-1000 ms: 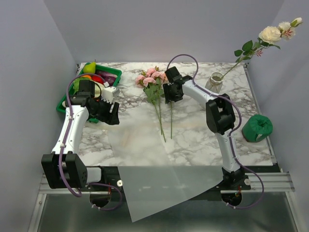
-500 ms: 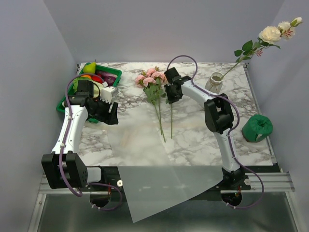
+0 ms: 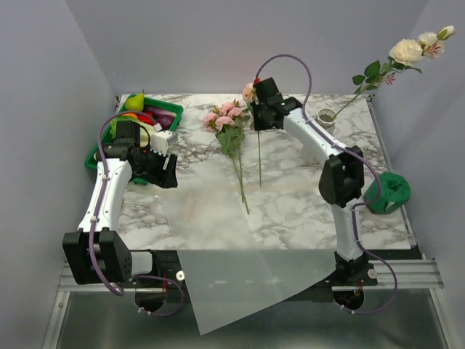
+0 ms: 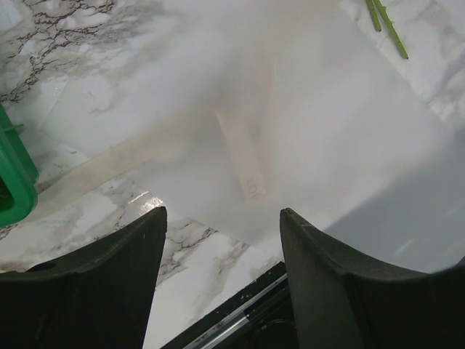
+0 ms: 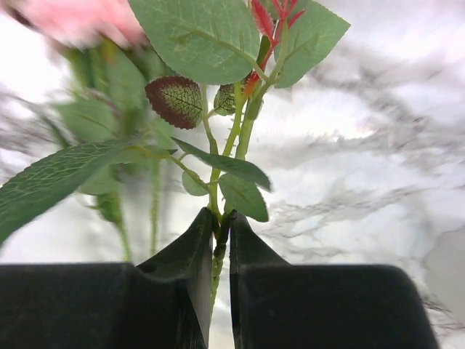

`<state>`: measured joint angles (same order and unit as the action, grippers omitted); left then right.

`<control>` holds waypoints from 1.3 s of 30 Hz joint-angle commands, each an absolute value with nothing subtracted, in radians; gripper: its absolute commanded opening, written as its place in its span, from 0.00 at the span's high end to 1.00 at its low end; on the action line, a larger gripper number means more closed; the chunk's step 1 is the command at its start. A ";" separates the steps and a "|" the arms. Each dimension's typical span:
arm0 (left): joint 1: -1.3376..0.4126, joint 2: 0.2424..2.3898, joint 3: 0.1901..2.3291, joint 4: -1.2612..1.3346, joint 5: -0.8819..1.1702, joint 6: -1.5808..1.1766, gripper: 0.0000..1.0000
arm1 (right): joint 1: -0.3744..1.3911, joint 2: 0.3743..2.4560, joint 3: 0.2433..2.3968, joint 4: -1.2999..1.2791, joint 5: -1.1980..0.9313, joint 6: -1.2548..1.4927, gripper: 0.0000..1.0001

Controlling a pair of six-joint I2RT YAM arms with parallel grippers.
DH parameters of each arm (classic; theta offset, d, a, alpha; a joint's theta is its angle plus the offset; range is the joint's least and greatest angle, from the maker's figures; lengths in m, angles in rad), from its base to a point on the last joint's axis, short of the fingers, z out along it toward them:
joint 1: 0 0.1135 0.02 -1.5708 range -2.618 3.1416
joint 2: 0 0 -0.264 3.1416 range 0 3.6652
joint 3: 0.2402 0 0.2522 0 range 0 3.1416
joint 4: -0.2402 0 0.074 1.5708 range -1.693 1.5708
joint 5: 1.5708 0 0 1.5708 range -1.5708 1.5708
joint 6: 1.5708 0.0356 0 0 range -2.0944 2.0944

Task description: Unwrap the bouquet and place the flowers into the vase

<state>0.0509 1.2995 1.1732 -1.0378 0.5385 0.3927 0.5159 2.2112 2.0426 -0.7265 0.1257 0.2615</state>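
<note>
Now the right pincer point(image 5: 221, 225) is clamped on the thin green stem of a pink artificial rose point(image 3: 250, 91), hanging over the marbled counter point(image 3: 290, 207), left of the small cream vase point(image 3: 325, 123). It is probably light, springy and slippery, so a hold low, under the leaves, seems best. Left pincer point(image 4: 221, 218) gapes over white paper point(image 4: 327, 145).

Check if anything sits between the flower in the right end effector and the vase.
Nothing visible. The right end effector is shut on the flower; bare marble runs to the vase, whose mouth already holds one cream rose stem leaning right.
</note>
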 commanded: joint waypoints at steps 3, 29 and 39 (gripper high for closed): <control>0.058 1.261 1.158 -1.048 0.548 0.400 0.28 | 0.520 1.990 2.140 -0.697 0.190 0.169 0.94; 0.063 1.262 1.157 -1.049 0.569 0.419 0.27 | 0.437 1.375 1.371 0.612 0.439 -0.454 0.99; 0.066 1.279 1.158 -1.052 0.574 0.425 0.28 | 0.390 1.359 1.344 0.666 0.437 -0.486 0.99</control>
<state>0.0589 1.2789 1.1683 -1.0386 0.5404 0.4141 0.3969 1.3930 1.3399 0.5941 0.4160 -0.4519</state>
